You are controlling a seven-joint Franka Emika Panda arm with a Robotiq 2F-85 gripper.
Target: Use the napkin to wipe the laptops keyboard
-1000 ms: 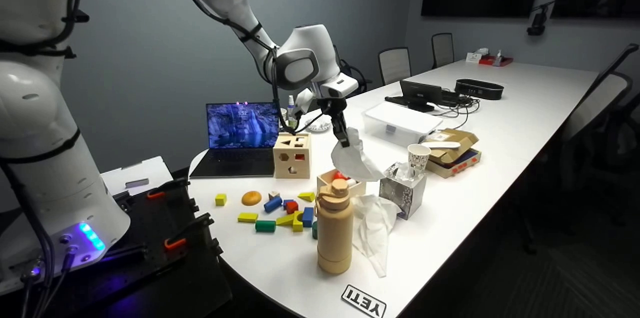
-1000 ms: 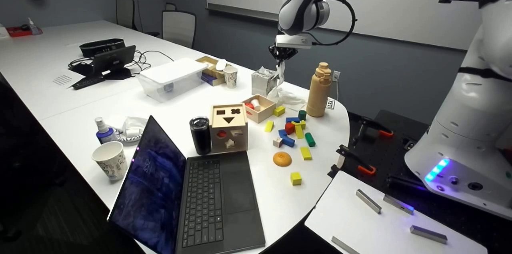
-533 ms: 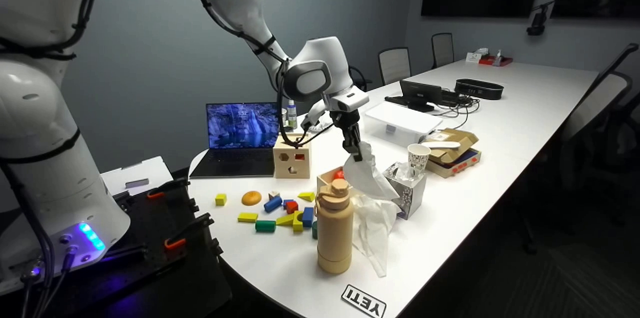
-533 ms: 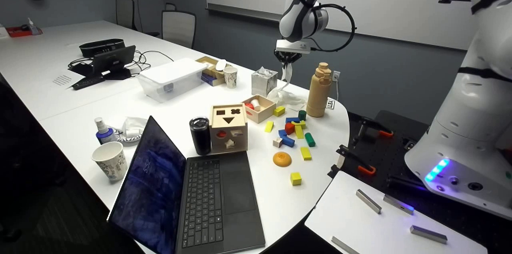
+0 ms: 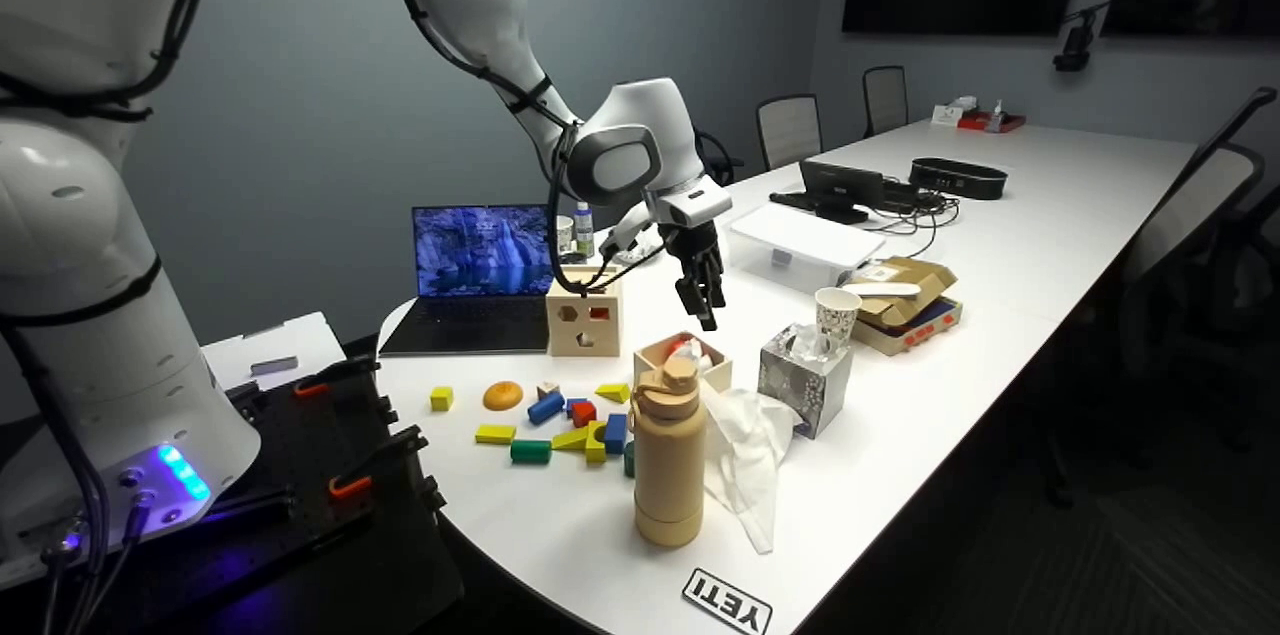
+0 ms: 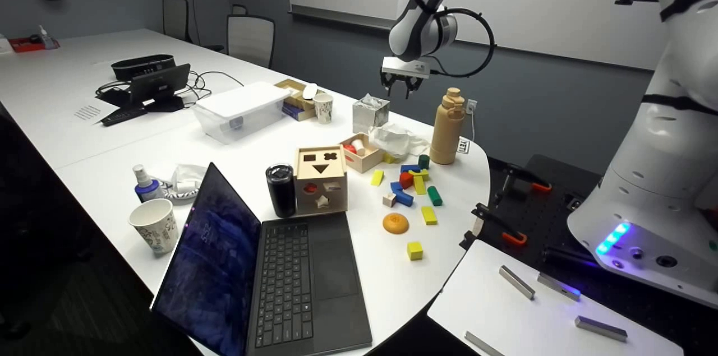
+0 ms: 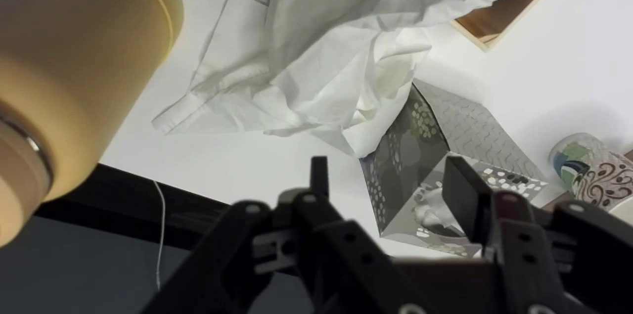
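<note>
White wrinkled napkin paper point(image 5: 745, 455) lies in a loose heap between the tan bottle point(image 5: 670, 465) and the patterned tissue box point(image 5: 805, 380). From the wrist view, the napkin point(image 7: 346, 76) spreads past the box's corner, its upper part reaching over the wooden tray's edge. My gripper point(image 7: 388, 180) hangs above, fingers apart with nothing between them; the tissue box shows behind the gap. In an exterior view the gripper point(image 6: 398, 93) is well clear of the heap. The laptop's dark keyboard point(image 6: 283, 283) is uncovered, far from the gripper, beneath its raised screen point(image 6: 210, 266).
A wooden shape cube point(image 6: 321, 188) and a black tumbler point(image 6: 281, 190) stand at the laptop's edge. Several coloured blocks are scattered before the wooden tray point(image 6: 364, 161). A paper cup point(image 5: 837, 315) is beside the tissue box. Behind sits a clear lidded bin point(image 5: 800, 250).
The gripper came down toward the tissue box side, then opened. The napkin that hung from its fingers has dropped onto the white paper on the table.
</note>
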